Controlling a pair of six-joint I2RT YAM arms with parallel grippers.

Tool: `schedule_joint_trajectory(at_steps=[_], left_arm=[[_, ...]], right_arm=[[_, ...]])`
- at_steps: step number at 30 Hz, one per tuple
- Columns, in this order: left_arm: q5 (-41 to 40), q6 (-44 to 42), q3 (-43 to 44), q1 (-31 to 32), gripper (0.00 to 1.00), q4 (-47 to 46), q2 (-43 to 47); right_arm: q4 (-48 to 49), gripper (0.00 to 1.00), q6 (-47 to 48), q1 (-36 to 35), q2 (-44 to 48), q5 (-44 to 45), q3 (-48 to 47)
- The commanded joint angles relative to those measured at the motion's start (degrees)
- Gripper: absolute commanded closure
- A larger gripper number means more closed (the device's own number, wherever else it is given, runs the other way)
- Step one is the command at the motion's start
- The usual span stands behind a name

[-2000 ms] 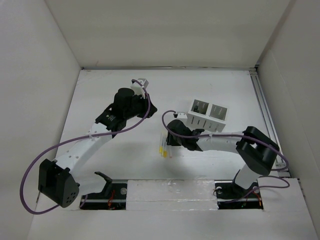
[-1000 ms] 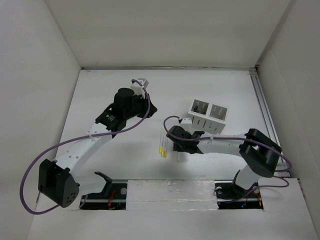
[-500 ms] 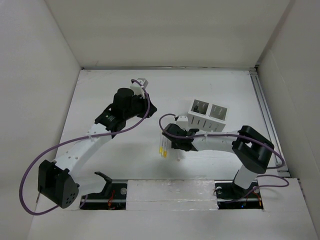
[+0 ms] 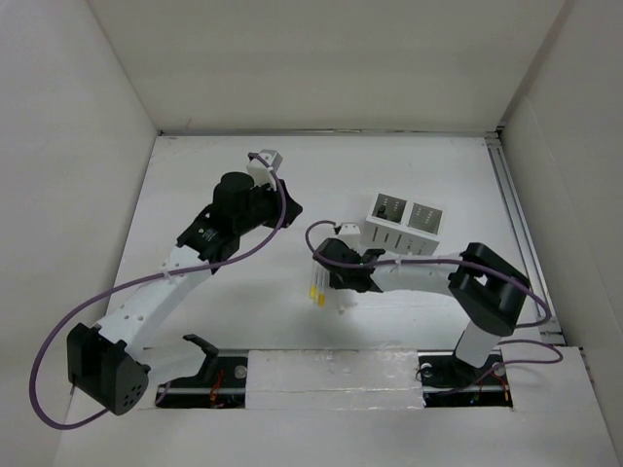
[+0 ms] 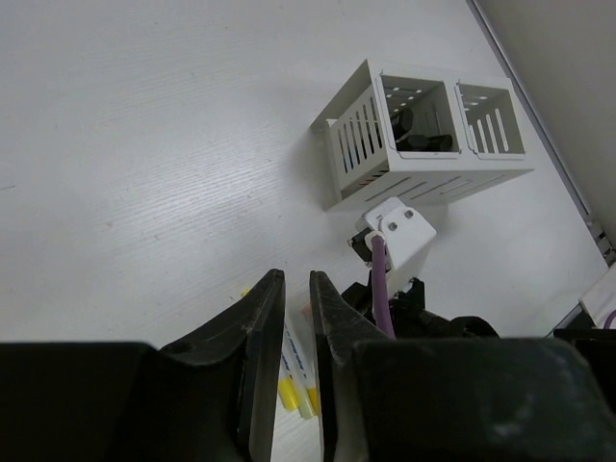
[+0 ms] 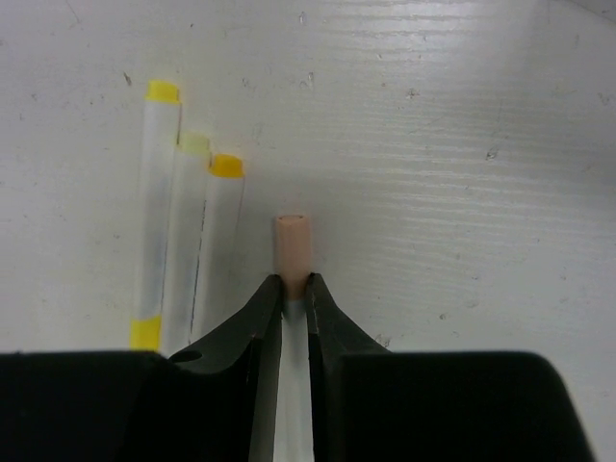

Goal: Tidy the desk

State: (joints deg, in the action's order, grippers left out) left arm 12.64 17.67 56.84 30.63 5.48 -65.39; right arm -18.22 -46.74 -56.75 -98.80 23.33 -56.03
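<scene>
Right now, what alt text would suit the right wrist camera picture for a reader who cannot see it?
Two black fingers of the right gripper pinch a slim white pen with a peach cap lying on the matte white desk. Three white pens with yellow caps lie side by side beside it.

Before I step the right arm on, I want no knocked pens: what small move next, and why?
Probably lift the right tool straight up a little. It looks closed on the peach-capped pen, lying flat on the desk right beside three yellow-capped highlighters; a vertical lift should clear them before heading to the slotted holder.
</scene>
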Motion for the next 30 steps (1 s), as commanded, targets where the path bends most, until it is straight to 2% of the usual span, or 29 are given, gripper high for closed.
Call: schedule_joint_trajectory(at_steps=[1, 10, 14, 17, 19, 22, 23, 30], left_arm=[[-0.25, -0.53, 1.52, -0.22, 0.87, -1.26, 2.02], [-0.07, -0.44, 1.43, -0.22, 0.86, -1.61, 2.10], [0.36, -0.36, 1.35, -0.22, 0.86, -1.35, 1.67], [0.72, -0.18, 1.34, -0.22, 0.86, -1.87, 1.93], [1.06, -0.09, 1.34, -0.22, 0.87, -1.87, 1.49], [2.73, 0.08, 1.43, -0.22, 0.87, -1.87, 0.79], [2.65, 0.17, 1.17, -0.22, 0.86, -2.13, 0.87], [3.97, 0.61, 0.82, -0.22, 0.87, -2.66, 0.78]], right_arm=[[-2.88, 1.00, -1.68, -0.64, 1.23, -1.46, 2.59], [8.19, 1.00, -2.74, 0.41, 22.57, 3.11, 9.26], [9.16, 1.00, -3.62, 0.41, 26.62, 5.84, 10.76], [9.17, 1.00, -3.80, 2.95, 30.41, 11.90, 10.77], [10.30, 1.00, -2.66, 5.67, 34.89, 15.51, 10.15], [15.73, 1.00, 1.47, 13.66, 39.21, 17.18, 10.33], [16.45, 1.00, 2.17, 18.12, 39.74, 17.62, 9.81], [21.90, 1.00, 5.43, 34.66, 38.60, 24.82, 7.69]])
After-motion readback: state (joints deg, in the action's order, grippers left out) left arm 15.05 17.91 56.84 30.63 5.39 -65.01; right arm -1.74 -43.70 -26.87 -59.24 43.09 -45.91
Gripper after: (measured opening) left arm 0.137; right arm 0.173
